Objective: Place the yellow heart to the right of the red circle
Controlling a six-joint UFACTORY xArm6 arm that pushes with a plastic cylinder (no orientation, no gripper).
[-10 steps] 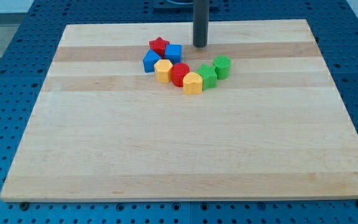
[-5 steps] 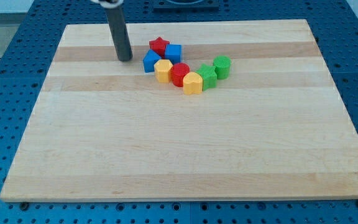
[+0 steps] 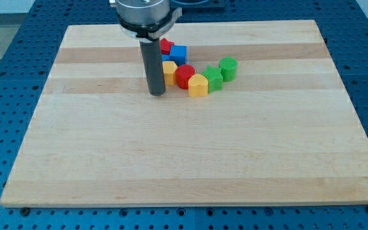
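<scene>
rod covering a blue block mostly, red star and yellow block partly hidden

My tip ends a smooth, dark, matt rod. It rests on a pale wooden board with visible grain bands and a satin finish. Just to the tip's right, the yellow heart and red circle look like smooth moulded plastic.

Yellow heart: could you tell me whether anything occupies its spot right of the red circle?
Yes: the yellow heart itself sits against the red circle's right side. My tip stands just lower left of the yellow heart, nothing between.
</scene>
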